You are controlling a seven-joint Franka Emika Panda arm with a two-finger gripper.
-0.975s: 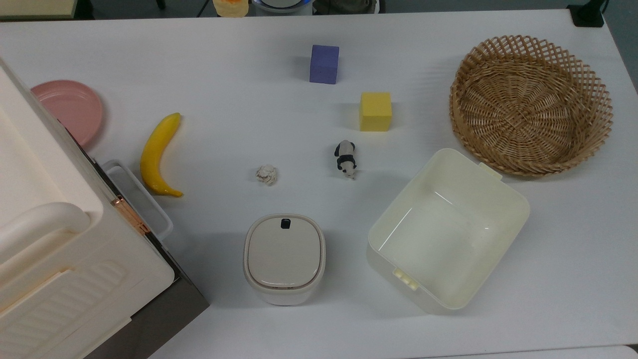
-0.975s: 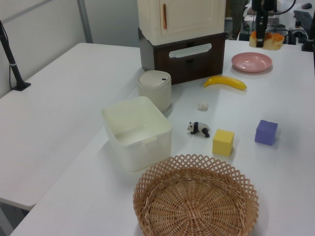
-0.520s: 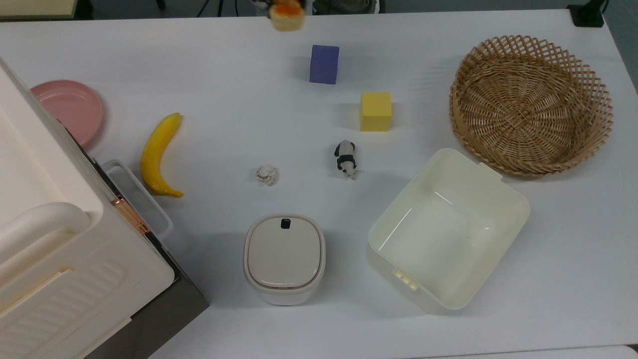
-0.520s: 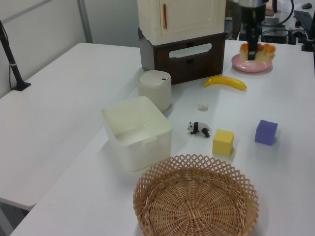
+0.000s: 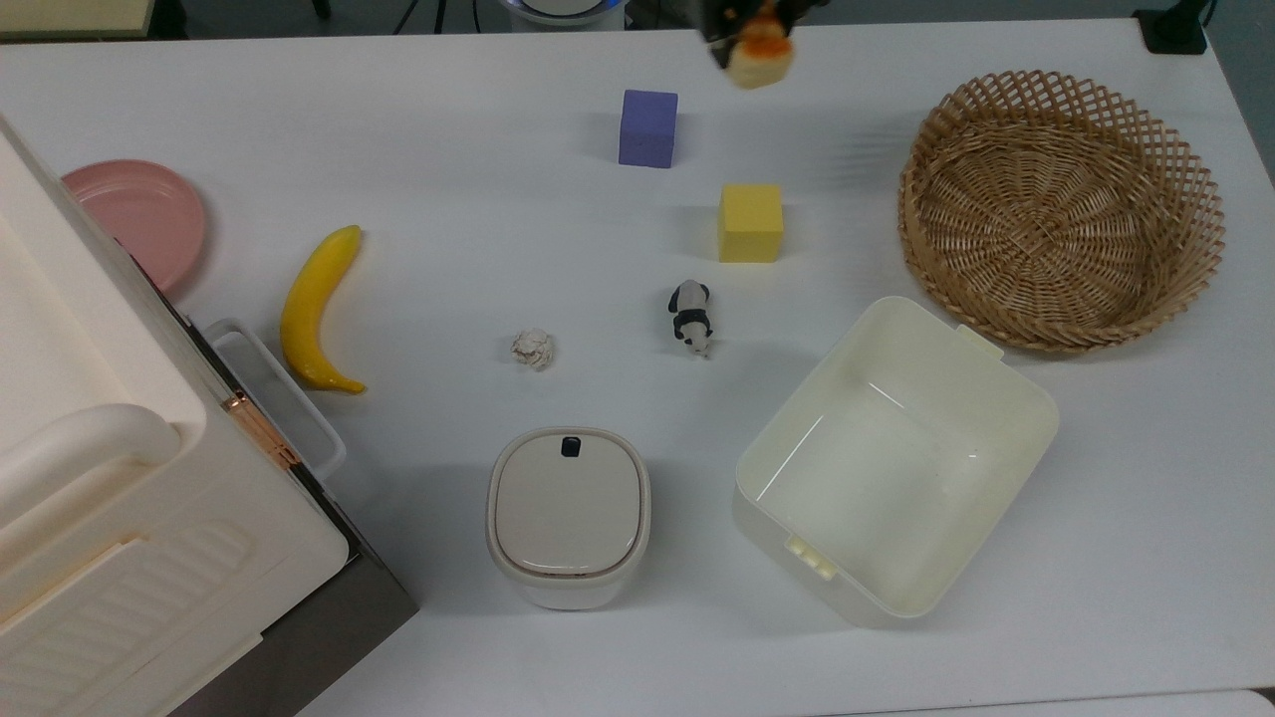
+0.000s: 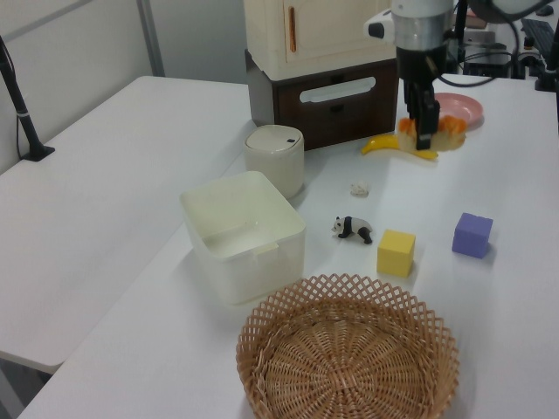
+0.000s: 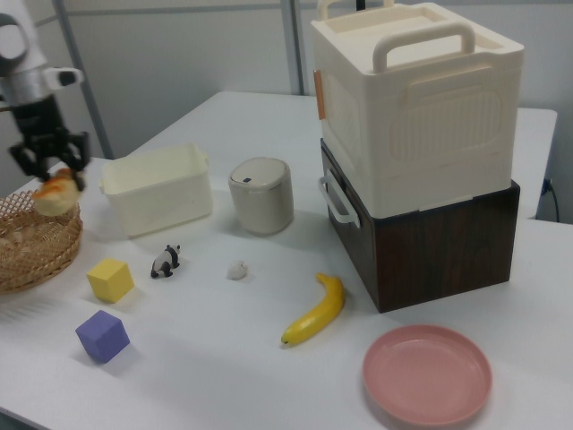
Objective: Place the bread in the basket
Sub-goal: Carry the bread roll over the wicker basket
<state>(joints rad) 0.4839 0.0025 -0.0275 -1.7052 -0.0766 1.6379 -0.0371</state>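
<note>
My gripper (image 5: 749,28) is shut on the bread (image 5: 761,60), a small loaf with an orange-brown top and pale sides, and holds it in the air. In the top view it hangs at the table's far edge, right of the purple cube and left of the basket (image 5: 1062,86). The left view shows the gripper (image 6: 425,122) pointing down, with the bread (image 6: 448,131) in front of the banana and pink plate. In the right view the bread (image 7: 54,197) hangs from the gripper (image 7: 49,172) in front of the far rim of the wicker basket (image 7: 36,269), which holds nothing.
On the white table are a purple cube (image 5: 647,127), a yellow cube (image 5: 750,222), a toy panda (image 5: 690,317), a crumpled paper ball (image 5: 533,349), a banana (image 5: 317,309), a pink plate (image 5: 139,214), a lidded bin (image 5: 568,513), a cream tub (image 5: 1036,398) and a tall cabinet (image 5: 100,498).
The gripper carrying the bread has travelled toward the top view's right along the far edge, passing above the purple cube and nearing the basket. Nothing else moved.
</note>
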